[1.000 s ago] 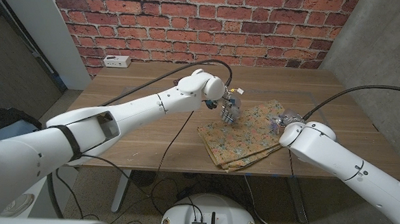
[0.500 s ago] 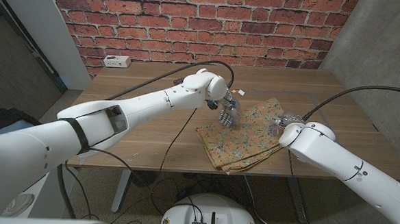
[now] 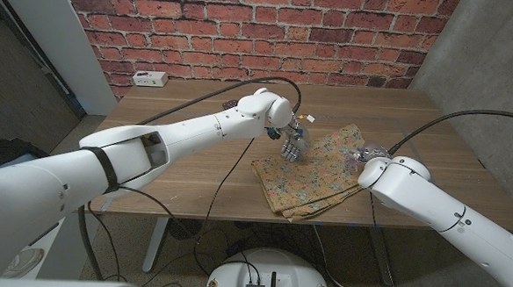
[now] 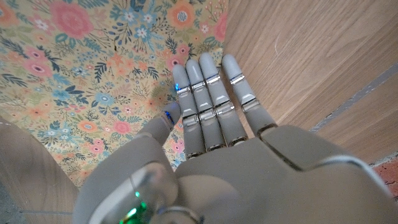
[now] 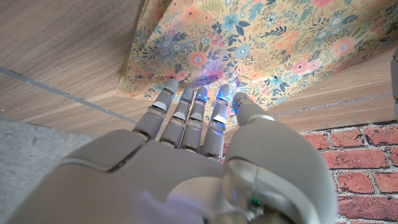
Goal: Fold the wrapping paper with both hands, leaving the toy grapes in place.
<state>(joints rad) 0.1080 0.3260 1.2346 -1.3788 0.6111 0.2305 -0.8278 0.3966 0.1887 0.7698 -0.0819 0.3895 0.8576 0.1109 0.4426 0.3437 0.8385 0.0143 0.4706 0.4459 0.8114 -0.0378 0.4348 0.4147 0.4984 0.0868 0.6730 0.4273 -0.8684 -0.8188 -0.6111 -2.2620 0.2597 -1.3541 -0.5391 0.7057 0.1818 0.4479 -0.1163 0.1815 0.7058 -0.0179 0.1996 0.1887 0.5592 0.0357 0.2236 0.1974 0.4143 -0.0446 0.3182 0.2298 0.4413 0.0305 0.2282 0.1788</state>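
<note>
Head view had the floral wrapping paper lying already doubled over near the table's front edge, toward my right side, with loose layers showing along its near border. My left hand hovered over the paper's far left corner, fingers straight and held side by side, thumb tucked close; I couldn't tell whether the tips actually touched the sheet. My right hand sat at the paper's right edge, fingers likewise together and pointed at the edge, gripping nothing that I could make out. Toy grapes lay on the table behind my left arm.

The risk, as I judged it: with neither hand pinching, a push along the sheet could slide the whole stack off toward the front edge. Uneven pressure from one side could skew the crease.
</note>
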